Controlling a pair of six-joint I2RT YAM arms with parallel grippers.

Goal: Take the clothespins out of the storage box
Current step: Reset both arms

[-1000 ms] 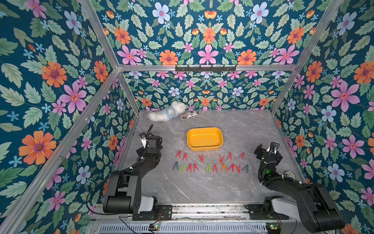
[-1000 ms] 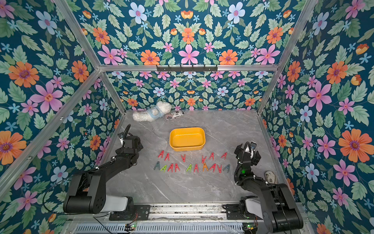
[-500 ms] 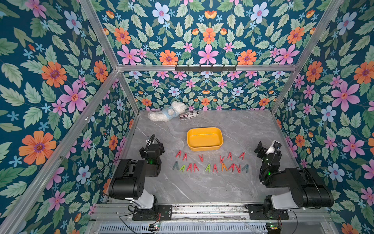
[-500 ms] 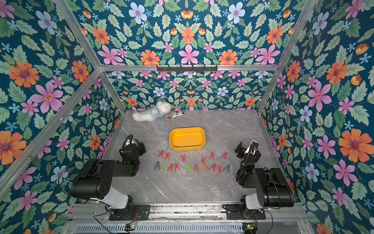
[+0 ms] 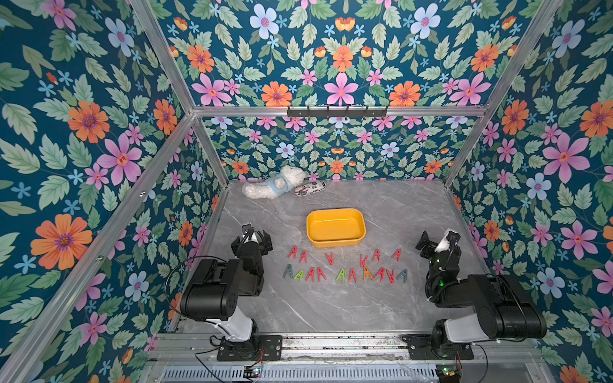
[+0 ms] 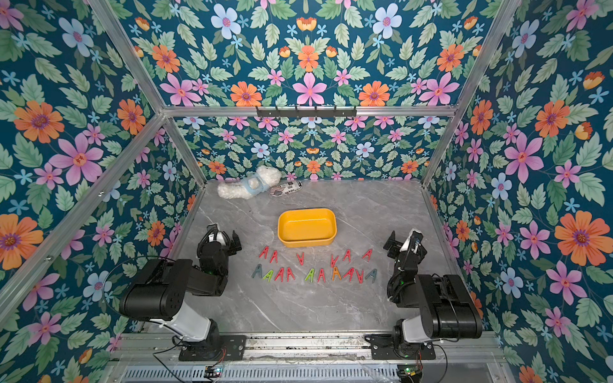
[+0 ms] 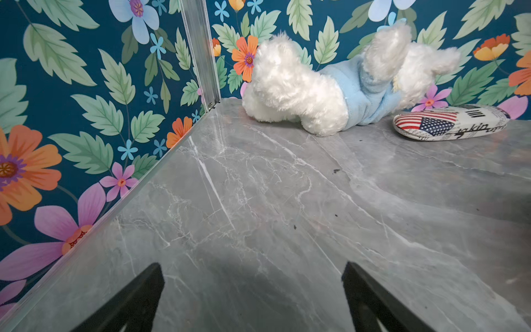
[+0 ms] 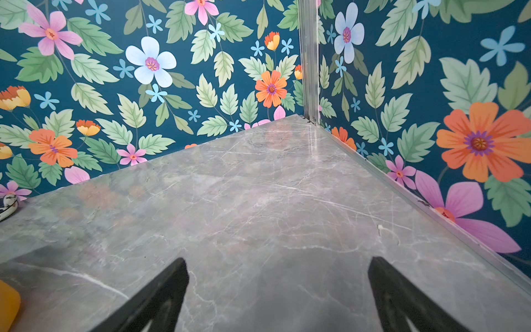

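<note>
The yellow storage box (image 5: 335, 227) (image 6: 306, 227) stands mid-table, and no clothespin shows inside it. Several clothespins lie on the grey marble table in two rows just in front of it: a mostly red back row (image 5: 329, 258) and a front row (image 5: 341, 275) of red, green, orange and grey ones. My left gripper (image 5: 255, 236) (image 7: 253, 270) sits left of the rows, open and empty. My right gripper (image 5: 438, 240) (image 8: 278, 264) sits right of them, also open and empty. A corner of the box (image 8: 7, 304) shows in the right wrist view.
A white plush toy in blue (image 5: 275, 187) (image 7: 316, 86) and a flag-patterned case (image 5: 310, 188) (image 7: 448, 122) lie at the back left. Floral walls with aluminium posts close in three sides. A black hook rail (image 5: 336, 112) hangs on the back wall.
Both arms have shifted a little over their bases. The grippers stay open near the same spots. The clothespins and box have not moved.
</note>
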